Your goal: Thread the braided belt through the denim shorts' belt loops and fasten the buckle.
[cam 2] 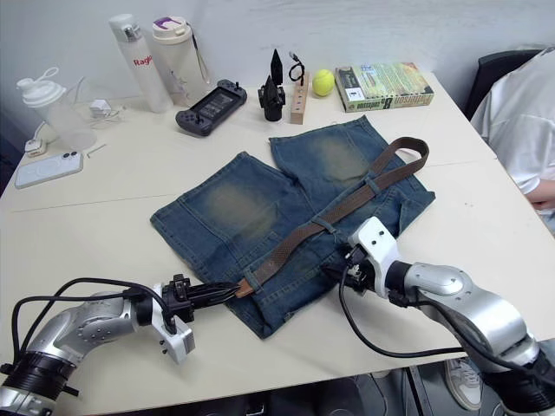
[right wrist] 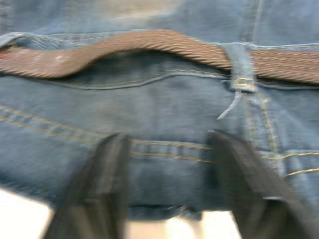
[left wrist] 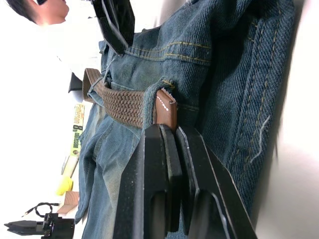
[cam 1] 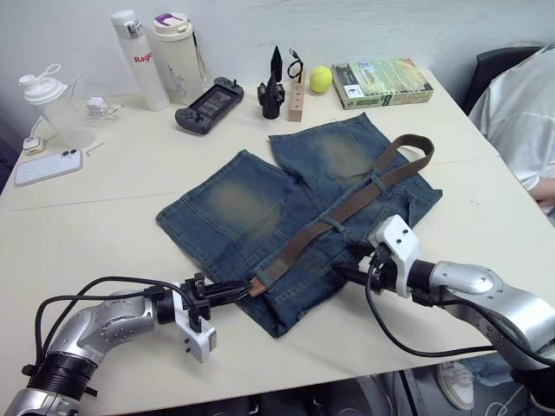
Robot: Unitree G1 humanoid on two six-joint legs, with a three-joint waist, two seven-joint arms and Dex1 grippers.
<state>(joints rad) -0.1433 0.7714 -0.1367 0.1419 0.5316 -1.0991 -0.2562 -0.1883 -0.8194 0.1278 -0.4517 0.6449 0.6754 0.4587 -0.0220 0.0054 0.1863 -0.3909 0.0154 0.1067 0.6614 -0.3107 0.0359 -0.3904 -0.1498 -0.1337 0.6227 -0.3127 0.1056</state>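
Belt: the braided belt [cam 1: 347, 205] lies diagonally along the waistband of the denim shorts [cam 1: 286, 204], which are spread flat on the table [cam 1: 104, 225]. Its far end curls back in a loop near the table's right side.
Threading: the belt passes under at least two belt loops [cam 1: 379, 183] in the head views, and the left wrist view shows one more loop just behind the tan tip [left wrist: 166, 110]. That tip pokes out at the near-left end of the waistband.
Buckle: the buckle cannot be made out; it presumably sits in the folded far end.
Left gripper: the left gripper [cam 1: 238, 290] has its fingers nearly together, right at the tan tip. They pinch the tip.
Right gripper: the right gripper [cam 2: 334, 270] is about half open and closing, with its fingers [right wrist: 107, 184] just over the denim below the belt and holding nothing.
Progress: threading looks largely done on the visible side, as a judgement. What remains is drawing the slack through, bringing the tip round to the buckle and fastening it.
Surroundings: a game controller [cam 1: 209, 104], two bottles [cam 1: 143, 59], a yellow ball [cam 1: 321, 79] and a phone [cam 1: 48, 166] sit well apart from the shorts; a book lies right beside their far edge. A person in a white top [cam 1: 525, 113] sits at the right edge.
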